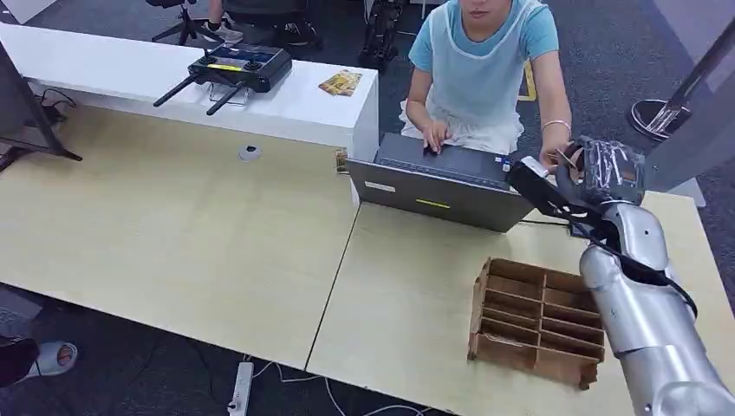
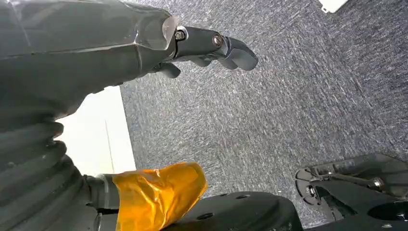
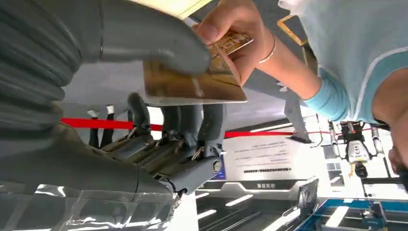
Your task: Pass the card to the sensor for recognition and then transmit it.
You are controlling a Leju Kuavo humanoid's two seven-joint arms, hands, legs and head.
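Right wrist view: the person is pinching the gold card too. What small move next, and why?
Probably ease the right hand open. The thumb and fingers hold the gold card, and the person's hand grips its far edge, so the handover looks ready.

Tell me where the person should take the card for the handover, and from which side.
At the free corner sticking out past the right hand's thumb. The card is pinched flat between thumb and fingers, so only its far end is clear. The person's hand already pinches that corner, coming from the side opposite the robot's palm, which looks right.
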